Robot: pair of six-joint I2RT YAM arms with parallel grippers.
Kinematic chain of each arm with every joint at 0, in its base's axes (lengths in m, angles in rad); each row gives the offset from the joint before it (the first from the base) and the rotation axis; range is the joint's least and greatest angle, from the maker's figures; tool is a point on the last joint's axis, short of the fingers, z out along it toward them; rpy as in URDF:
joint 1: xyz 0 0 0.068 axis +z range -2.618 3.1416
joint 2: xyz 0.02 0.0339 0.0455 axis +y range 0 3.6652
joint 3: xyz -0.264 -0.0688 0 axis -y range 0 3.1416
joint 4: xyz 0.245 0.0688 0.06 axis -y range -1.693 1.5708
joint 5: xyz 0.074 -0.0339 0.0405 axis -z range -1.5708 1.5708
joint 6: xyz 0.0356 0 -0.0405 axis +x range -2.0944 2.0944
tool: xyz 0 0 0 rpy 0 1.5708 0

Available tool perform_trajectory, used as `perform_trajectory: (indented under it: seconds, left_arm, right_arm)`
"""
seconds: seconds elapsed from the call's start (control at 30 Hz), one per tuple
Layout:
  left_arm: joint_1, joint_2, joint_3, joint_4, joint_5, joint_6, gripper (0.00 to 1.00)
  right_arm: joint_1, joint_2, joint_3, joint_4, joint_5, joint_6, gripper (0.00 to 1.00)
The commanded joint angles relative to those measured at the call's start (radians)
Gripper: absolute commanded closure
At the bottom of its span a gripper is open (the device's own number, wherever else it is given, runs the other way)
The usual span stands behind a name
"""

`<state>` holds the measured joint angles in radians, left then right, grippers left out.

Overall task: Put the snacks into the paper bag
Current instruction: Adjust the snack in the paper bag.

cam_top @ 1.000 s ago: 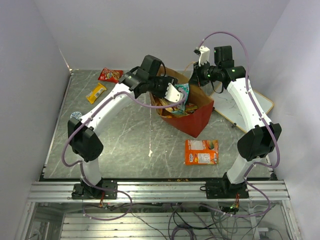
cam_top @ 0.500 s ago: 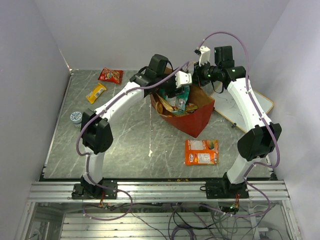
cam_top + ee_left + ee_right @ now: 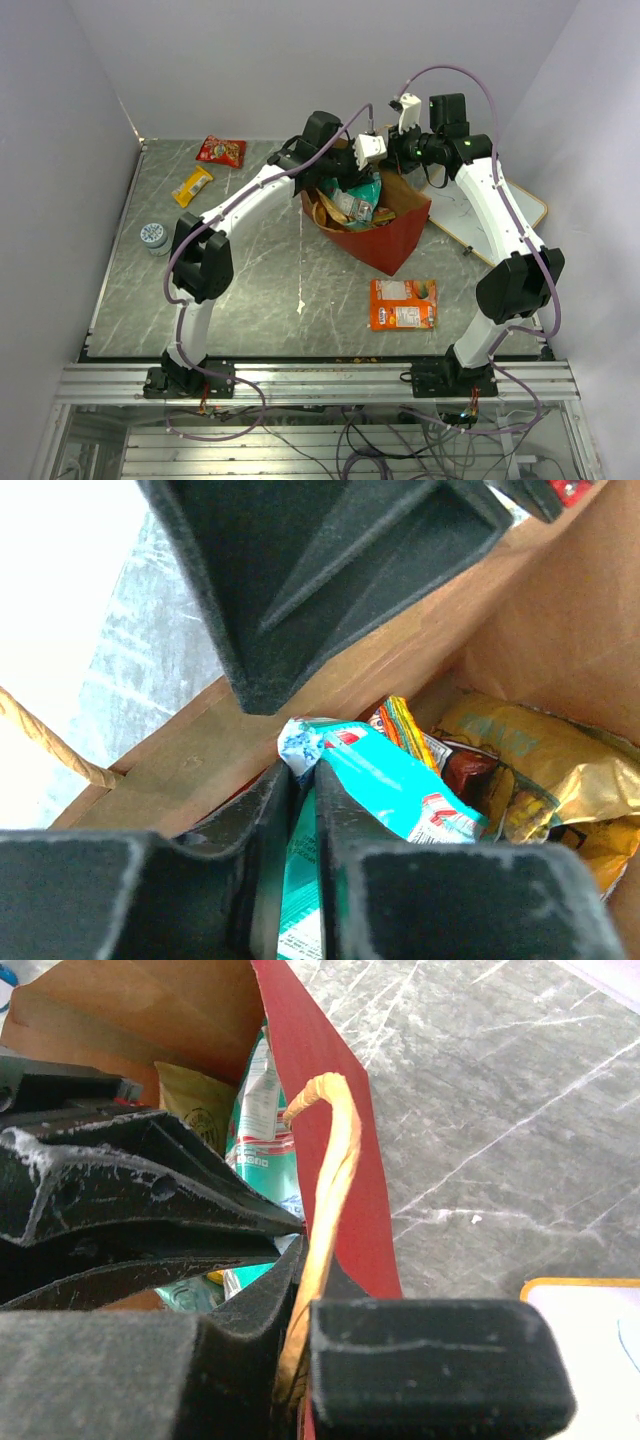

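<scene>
Reach is what has changed: the left arm (image 3: 250, 195) has stretched further across the paper bag (image 3: 392, 246), carrying its jaws a little way over the mouth, closer to the right jaws. The teal packet (image 3: 395, 780) still sits inside the bag, leaning on the brown inner wall above a gold chip bag (image 3: 545, 770) and other wrappers. In the left wrist view the left jaws stand nearly together with the packet's top edge between them, so they look pinched on it rather than let go. The right jaws are closed on the bag's tan handle (image 3: 335, 1160), as before, holding the mouth up and open. The bag has not shifted on the bench (image 3: 260, 270).

I judge this packet all but delivered. It needs only a release and a clean lift out, without snagging the handle or dragging the packet back up. Still outside are the orange flat pack (image 3: 403, 303) just in front of the bag, and the red packet (image 3: 221, 150), yellow packet (image 3: 192, 185) and small round tub (image 3: 153, 236) well apart on the left.
</scene>
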<state>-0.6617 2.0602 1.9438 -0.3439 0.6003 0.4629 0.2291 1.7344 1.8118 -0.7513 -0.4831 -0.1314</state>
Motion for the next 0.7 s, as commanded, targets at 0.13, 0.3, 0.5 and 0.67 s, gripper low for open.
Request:
perform_trajectory:
  seconds: [0.13, 0.3, 0.5, 0.67]
  left_arm:
    - [-0.003, -0.077, -0.020, 0.028, 0.046, 0.036, 0.93]
    - [-0.001, -0.130, -0.041, 0.084, -0.083, 0.082, 0.93]
    - [-0.001, -0.149, -0.044, 0.161, -0.189, 0.104, 0.93]
    - [-0.001, -0.126, -0.039, 0.184, -0.184, 0.168, 0.93]
  right_arm:
    - [-0.008, -0.035, -0.001, -0.001, -0.015, 0.003, 1.00]
    - [-0.009, -0.037, -0.007, 0.002, -0.011, 0.003, 1.00]
    - [-0.009, -0.026, 0.003, 0.000, -0.008, 0.003, 1.00]
    - [-0.008, -0.014, 0.016, -0.008, -0.004, 0.000, 1.00]
